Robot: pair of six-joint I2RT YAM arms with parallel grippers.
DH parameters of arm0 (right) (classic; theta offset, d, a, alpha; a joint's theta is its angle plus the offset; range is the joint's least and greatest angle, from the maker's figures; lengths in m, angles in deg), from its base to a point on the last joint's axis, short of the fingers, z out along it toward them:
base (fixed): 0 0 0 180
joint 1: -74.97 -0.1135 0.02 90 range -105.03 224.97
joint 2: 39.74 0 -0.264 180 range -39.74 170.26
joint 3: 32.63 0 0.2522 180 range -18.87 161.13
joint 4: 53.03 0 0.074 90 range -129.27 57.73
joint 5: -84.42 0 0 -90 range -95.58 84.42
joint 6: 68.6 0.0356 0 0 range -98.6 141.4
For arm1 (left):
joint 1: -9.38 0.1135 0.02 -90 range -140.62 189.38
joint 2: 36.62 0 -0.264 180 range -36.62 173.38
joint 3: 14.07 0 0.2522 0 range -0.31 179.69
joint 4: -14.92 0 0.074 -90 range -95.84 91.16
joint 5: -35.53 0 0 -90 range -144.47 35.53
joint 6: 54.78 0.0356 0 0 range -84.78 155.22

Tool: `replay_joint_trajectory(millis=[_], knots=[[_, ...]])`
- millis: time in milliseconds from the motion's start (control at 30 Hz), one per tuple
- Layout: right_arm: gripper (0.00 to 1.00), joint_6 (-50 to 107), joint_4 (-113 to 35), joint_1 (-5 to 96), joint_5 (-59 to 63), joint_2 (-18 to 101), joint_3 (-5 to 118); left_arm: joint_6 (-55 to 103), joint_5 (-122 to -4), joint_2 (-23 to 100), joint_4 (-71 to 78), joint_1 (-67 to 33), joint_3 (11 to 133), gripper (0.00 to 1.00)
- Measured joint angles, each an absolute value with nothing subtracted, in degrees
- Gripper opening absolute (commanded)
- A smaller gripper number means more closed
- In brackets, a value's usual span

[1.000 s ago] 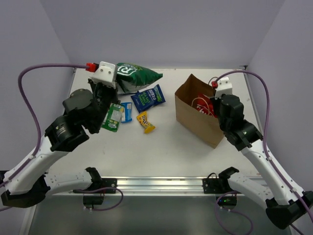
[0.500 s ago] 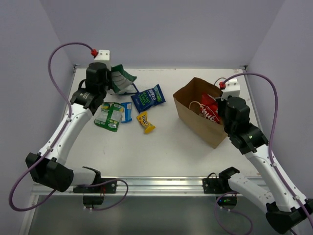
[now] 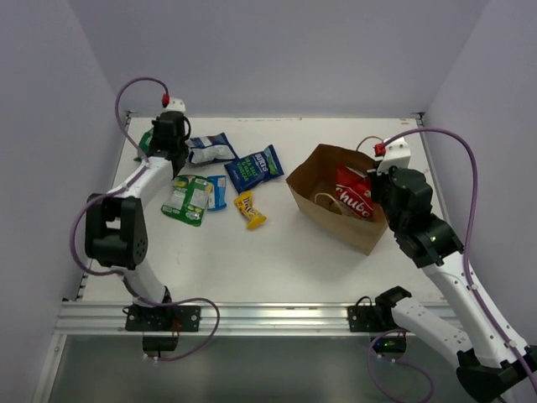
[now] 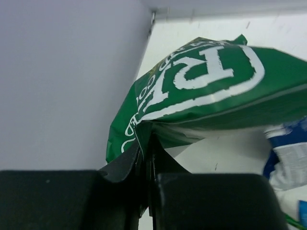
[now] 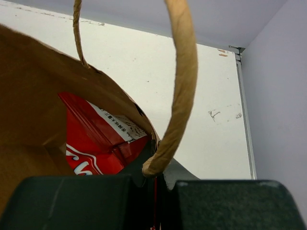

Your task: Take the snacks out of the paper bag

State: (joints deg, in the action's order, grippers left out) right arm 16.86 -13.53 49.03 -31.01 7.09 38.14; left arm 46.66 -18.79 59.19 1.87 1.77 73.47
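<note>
The brown paper bag [image 3: 331, 210] lies tilted at the right with its mouth open to the upper left. The red Chuba chip bag [image 3: 354, 195] is inside it. My right gripper [image 3: 379, 178] is shut on the bag's rim at the handle [image 5: 180, 86]; the red bag [image 5: 96, 143] shows just beyond the rim. My left gripper [image 3: 164, 141] is at the far left corner, shut on an edge of the green bag [image 4: 206, 81], which is mostly hidden from above. On the table lie a blue-white packet [image 3: 210, 149], a blue packet [image 3: 254, 168], a green-white packet [image 3: 186, 200] and a small yellow packet [image 3: 249, 210].
The left wall [image 4: 62, 81] and the table's back left corner are close beside my left gripper. A small blue packet [image 3: 216, 191] lies against the green-white one. The right wall stands close behind my right arm.
My left arm has swung to the far left corner, carrying the green bag through the air and lowering it. The paper bag has tipped further over and its mouth has opened wider.
</note>
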Motion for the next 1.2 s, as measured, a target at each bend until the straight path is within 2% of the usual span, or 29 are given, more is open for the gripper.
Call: replay_joint_trajectory(millis=[67, 100, 133, 267, 300, 333, 367, 400, 533, 667, 767, 967, 1067, 1200], knots=[[0.0, 16.84, -13.45, 49.03, -29.98, 6.57, 38.1, 46.66, -16.66, 63.3, 2.33, 2.84, 71.2, 0.12], [0.0, 16.84, -13.4, 49.03, -29.63, 6.3, 38.1, 46.22, -15.97, 65.42, 2.13, 3.47, 70.67, 0.16], [0.0, 16.82, -13.31, 49.03, -29.28, 5.93, 38.08, 45.66, -14.98, 67.15, 2.24, 4.08, 70.32, 0.33], [0.0, 16.73, -13.1, 49.03, -28.08, 5.1, 37.97, 43.54, -12.53, 69.09, 2.33, 5.83, 68.42, 0.37], [0.0, 16.71, -13.12, 49.03, -27.97, 5.08, 37.97, 43.08, -11.97, 69.09, 2.33, 6.09, 68.16, 0.41], [0.0, 16.71, -13.12, 49.03, -27.86, 5.1, 37.97, 42.62, -11.68, 69.09, 2.37, 6.36, 68.03, 0.55], [0.0, 16.71, -13.12, 49.03, -27.49, 5.15, 37.97, 42.29, -11.53, 69.11, 2.27, 6.58, 68.03, 0.63], [0.0, 16.69, -13.1, 49.03, -27.27, 5.21, 37.94, 41.55, -11.53, 69.11, 2.22, 6.77, 68.05, 0.8], [0.0, 16.62, -13.16, 49.03, -26.81, 5.21, 37.88, 38.53, -11.94, 69.03, -0.84, 7.12, 69.16, 0.99], [0.0, 16.19, -13.14, 49.03, -25.74, 5.17, 37.86, 35.6, -15.27, 65.03, -7.05, 5.5, 70.52, 1.0], [0.0, 15.75, -13.14, 48.97, -24.28, 5.06, 37.86, 34.55, -20.21, 55.72, -11.55, 1.26, 70.82, 1.0], [0.0, 14.57, -12.83, 48.6, -20.37, 4.77, 38.21, 32.1, -34.7, 33.42, -14.35, -12.72, 75.04, 1.0], [0.0, 13.94, -12.46, 48.29, -18.4, 4.88, 38.95, 31.36, -39.27, 28.22, -14.43, -19.74, 75.92, 1.0], [0.0, 12.95, -11.3, 47.77, -15.75, 4.99, 40.37, 32.5, -43.16, 28.63, -14.43, -32.94, 76.46, 1.0]])
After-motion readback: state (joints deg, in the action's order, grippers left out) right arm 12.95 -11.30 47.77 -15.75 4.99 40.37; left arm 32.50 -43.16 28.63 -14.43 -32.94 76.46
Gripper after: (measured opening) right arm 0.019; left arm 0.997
